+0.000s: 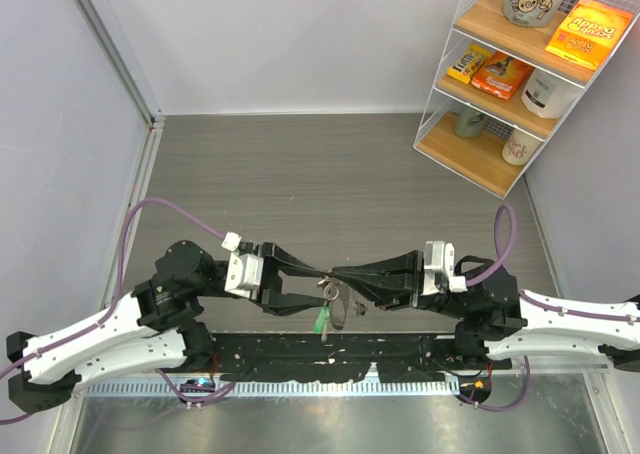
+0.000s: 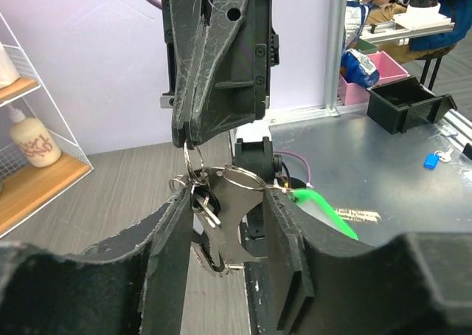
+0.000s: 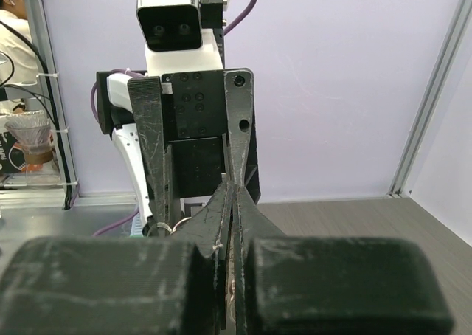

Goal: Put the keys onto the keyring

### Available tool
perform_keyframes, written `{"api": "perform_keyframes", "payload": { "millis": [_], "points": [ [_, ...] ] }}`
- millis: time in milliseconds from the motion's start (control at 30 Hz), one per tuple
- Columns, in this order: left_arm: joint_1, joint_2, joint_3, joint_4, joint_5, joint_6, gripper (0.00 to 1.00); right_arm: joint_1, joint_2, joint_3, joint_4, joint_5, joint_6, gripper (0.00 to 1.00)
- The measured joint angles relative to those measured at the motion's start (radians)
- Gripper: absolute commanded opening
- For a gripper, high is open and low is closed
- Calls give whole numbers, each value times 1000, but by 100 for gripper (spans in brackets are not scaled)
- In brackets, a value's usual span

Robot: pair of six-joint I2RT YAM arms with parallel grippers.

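The keyring (image 2: 243, 178) is a bunch of thin silver loops with a flat metal tag (image 2: 234, 228) and a bright green piece (image 2: 324, 209), held in the air above the table's near edge. Small keys (image 2: 205, 204) with dark heads hang from it beside my left finger. My left gripper (image 2: 227, 202) is opening around the bunch, jaws partly apart. My right gripper (image 2: 190, 139) comes from the opposite side and is shut on one thin loop at its tip. In the top view, the left gripper (image 1: 326, 290) and the right gripper (image 1: 340, 280) meet, with the green piece (image 1: 322, 321) dangling.
A white wire shelf (image 1: 520, 74) with boxes and bottles stands at the back right, and its edge shows in the left wrist view (image 2: 29, 173). A black perforated strip (image 1: 330, 359) runs along the near edge. Grey walls close in the left and back sides.
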State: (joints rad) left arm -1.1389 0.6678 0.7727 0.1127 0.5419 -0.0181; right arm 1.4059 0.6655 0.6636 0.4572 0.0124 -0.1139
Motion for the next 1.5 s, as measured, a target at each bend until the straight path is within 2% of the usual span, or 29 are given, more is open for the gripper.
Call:
{"api": "perform_keyframes", "payload": {
  "millis": [233, 567, 700, 867, 1100, 1500],
  "points": [
    [0, -7, 0, -14, -35, 0, 57, 0, -10, 0, 9, -12, 7, 5],
    [-1, -34, 22, -92, -210, 19, 59, 0, -22, 0, 11, -48, 11, 6],
    [-1, -51, 34, -95, -233, 25, 57, 0, -22, 0, 9, -56, 11, 6],
    [-1, -74, 37, -87, -217, 14, 53, 0, -22, 0, 0, -59, 11, 5],
    [-1, -82, 37, -44, -122, -23, 51, 0, -22, 0, -16, -60, 10, 5],
    [-1, -5, 68, -34, -69, -35, 38, 0, -18, 11, -25, -89, 10, 5]
  ]
}}
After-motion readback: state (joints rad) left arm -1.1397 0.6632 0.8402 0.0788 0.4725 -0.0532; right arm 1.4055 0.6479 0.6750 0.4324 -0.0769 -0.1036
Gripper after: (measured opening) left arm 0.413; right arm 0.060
